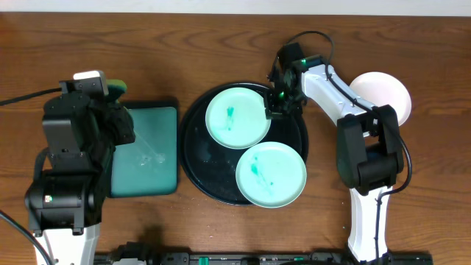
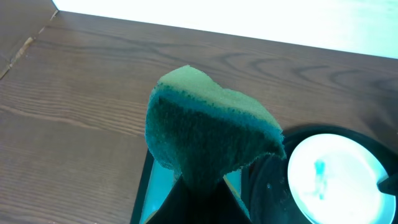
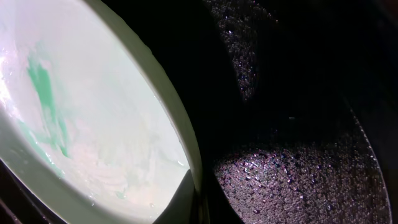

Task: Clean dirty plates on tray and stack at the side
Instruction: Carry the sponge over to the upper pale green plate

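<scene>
white plate [image 1: 383, 92] sits off the tray [image 1: 193, 158] at right, probably done, while far mint plate [image 1: 237, 116] and near mint plate [image 1: 271, 175] lie smeared on it, uncleaned and unstacked, left gripper [image 2: 199, 198] clamping sponge [image 2: 208, 127], right gripper [image 1: 277, 109] pinching far mint plate's rim.

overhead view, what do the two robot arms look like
The left arm is mostly black, boxy housings on a white base link, with a small green light and a thin black cable. The right arm has white rounded links, black joints, looping black cables and green lights.
</scene>
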### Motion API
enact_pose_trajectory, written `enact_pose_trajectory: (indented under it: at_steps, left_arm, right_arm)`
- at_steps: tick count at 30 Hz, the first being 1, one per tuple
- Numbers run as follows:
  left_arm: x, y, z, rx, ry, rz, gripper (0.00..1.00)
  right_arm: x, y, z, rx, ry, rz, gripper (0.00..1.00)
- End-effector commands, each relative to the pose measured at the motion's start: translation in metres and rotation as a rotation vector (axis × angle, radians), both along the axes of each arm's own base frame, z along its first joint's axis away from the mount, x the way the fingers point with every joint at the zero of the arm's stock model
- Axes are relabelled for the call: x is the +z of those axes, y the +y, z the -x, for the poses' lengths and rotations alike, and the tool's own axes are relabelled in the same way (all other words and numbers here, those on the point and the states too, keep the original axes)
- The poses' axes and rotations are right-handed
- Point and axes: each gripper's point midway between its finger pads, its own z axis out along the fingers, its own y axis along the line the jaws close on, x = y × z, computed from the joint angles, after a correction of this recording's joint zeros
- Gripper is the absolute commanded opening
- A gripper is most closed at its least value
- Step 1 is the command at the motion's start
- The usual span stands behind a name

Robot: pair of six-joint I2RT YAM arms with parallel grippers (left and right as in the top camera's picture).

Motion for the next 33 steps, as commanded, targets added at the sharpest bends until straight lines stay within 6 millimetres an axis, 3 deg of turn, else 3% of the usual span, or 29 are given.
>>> enact_pose_trajectory:
  at_steps: [1,7,12,16,20,23,27,33]
  left_arm:
    - [0.001,0.002,-0.003,-0.001,0.001,-0.021,0.07]
    - [-0.035,0.008,-0.014,0.061,0.137,0.001,0.07]
    - [-0.094,0.007,-0.027,0.118,0.341,0.061,0.07]
    - [-0.148,-0.004,-0.034,0.120,0.525,0.142,0.07]
    - [-0.182,-0.032,-0.036,0.046,0.643,0.282,0.07]
    - [-0.184,-0.051,-0.039,-0.018,0.653,0.371,0.07]
    - [-0.171,-0.066,-0.042,-0.075,0.618,0.446,0.07]
    - [-0.164,-0.092,-0.038,-0.151,0.625,0.505,0.07]
  right_arm:
    - [-0.005,0.001,0.003,0.017,0.006,0.005,0.01]
    - [-0.005,0.001,0.003,0.018,0.007,0.005,0.01]
    - [-0.005,0.001,0.003,0.017,0.007,0.005,0.01]
    - [-0.005,0.001,0.003,0.017,0.009,0.005,0.01]
    - [-0.004,0.004,0.005,0.020,0.017,-0.011,0.02]
    - [-0.002,0.012,0.008,0.031,0.024,-0.036,0.01]
    - [-0.002,0.023,0.015,0.029,0.042,-0.037,0.01]
    - [-0.002,0.051,0.029,0.059,0.049,-0.034,0.01]
